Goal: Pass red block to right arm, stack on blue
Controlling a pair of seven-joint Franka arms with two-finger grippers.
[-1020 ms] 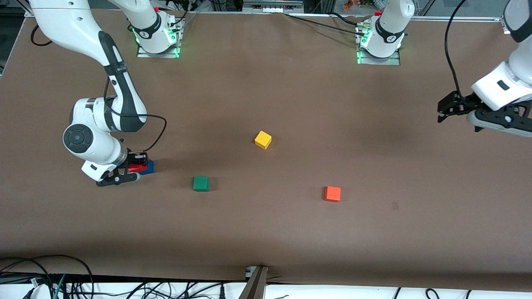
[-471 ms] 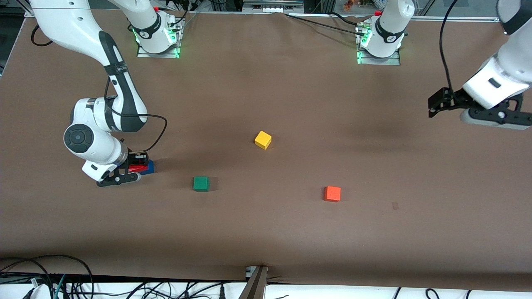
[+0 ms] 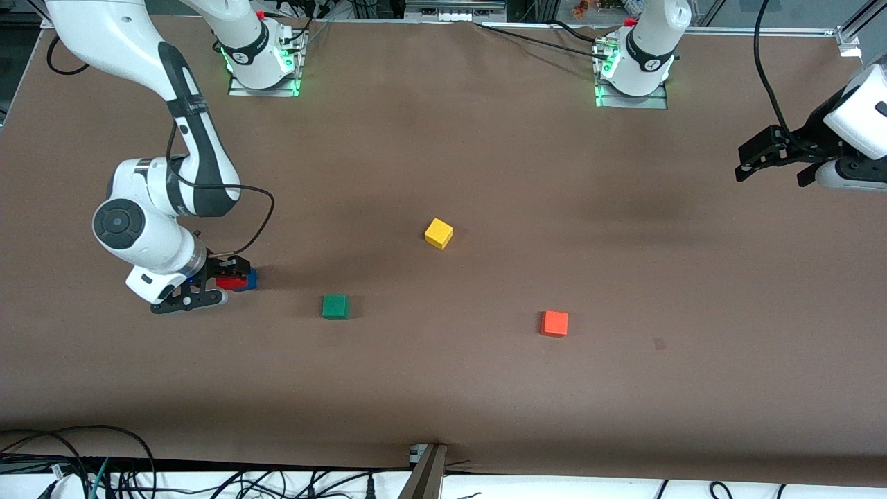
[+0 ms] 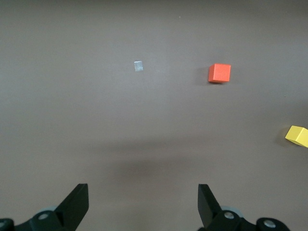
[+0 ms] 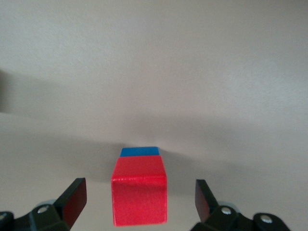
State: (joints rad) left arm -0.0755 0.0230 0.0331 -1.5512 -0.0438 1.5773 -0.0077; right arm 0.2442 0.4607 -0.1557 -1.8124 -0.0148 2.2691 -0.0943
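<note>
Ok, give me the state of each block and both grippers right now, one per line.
red block: stacked on blue, released
blue block: on table, under red
right gripper: jaws open around red block
left gripper: open, empty, waiting above its table end
green block, yellow block, orange block: loose on table

blue cube (image 5: 139,152) mostly hidden under red block (image 5: 139,196), yellow cube (image 4: 297,135) cut by left wrist view's edge

Red block (image 5: 139,195) sits on blue block (image 5: 139,152), btwn spread fingers of right pincer (image 3: 225,274), at right arm's end of desk (image 3: 485,388). Green block (image 3: 335,306) near that pincer, toward desk middle. Yellow block (image 3: 438,233) and orange block (image 3: 554,324) between the two pincers. Left pincer (image 4: 143,207) up over left arm's end, well apart from all blocks.
</note>
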